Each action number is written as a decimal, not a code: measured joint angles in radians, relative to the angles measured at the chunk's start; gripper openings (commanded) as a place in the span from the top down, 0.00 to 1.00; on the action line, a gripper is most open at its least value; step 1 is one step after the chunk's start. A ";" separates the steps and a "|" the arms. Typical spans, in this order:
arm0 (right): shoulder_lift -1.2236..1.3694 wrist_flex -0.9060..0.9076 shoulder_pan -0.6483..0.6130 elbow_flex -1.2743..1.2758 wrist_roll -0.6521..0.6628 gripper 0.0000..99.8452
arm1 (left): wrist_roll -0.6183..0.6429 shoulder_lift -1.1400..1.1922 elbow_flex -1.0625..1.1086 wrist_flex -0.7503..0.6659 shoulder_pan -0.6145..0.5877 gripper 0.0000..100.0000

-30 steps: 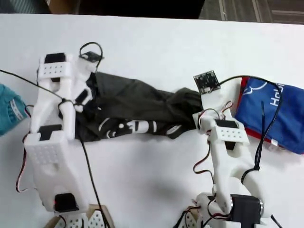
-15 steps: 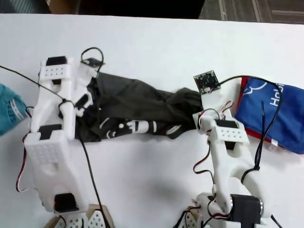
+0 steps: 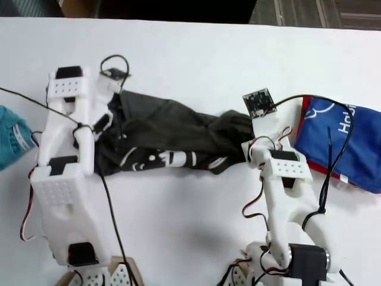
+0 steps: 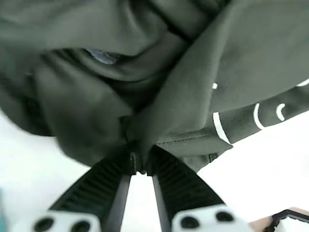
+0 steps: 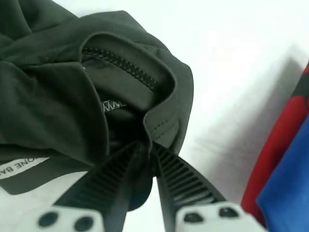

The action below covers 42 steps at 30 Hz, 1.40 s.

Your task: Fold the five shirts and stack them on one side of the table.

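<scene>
Shifted slightly toward the far edge since a moment ago: left arm (image 3: 65, 149). Across tabletop (image 3: 196, 53), bunched between both arms, dark shirt (image 3: 166, 128); beyond right arm (image 3: 286, 196), blue shirt (image 3: 351, 143); at left edge, teal shirt (image 3: 12, 140). Pinched narrow on dark fabric: left claw (image 4: 139, 166), right claw (image 5: 145, 154).

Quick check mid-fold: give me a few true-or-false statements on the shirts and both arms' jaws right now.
1. The left arm has its jaws shut on the dark shirt. True.
2. The right arm has its jaws open, holding nothing. False: they pinch the dark shirt near its collar.
3. The dark shirt lies neatly folded. False: it lies crumpled between the arms.
4. A teal shirt lies beside the left arm. True.
</scene>
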 measured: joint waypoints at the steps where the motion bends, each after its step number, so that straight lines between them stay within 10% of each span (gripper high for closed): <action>1: 0.000 0.000 0.000 0.000 0.000 0.98 | 0.000 0.000 -0.032 0.017 0.000 0.98; 13: 0.000 0.009 0.057 -0.120 0.000 0.98 | 0.000 -0.106 -0.295 0.055 -0.006 0.98; 28: -0.114 0.442 0.075 -0.925 0.089 0.98 | 0.000 -0.608 -0.308 0.058 -0.012 0.98; 42: -0.132 0.493 0.075 -1.481 0.098 0.98 | 0.000 -0.930 -0.310 0.023 -0.046 0.98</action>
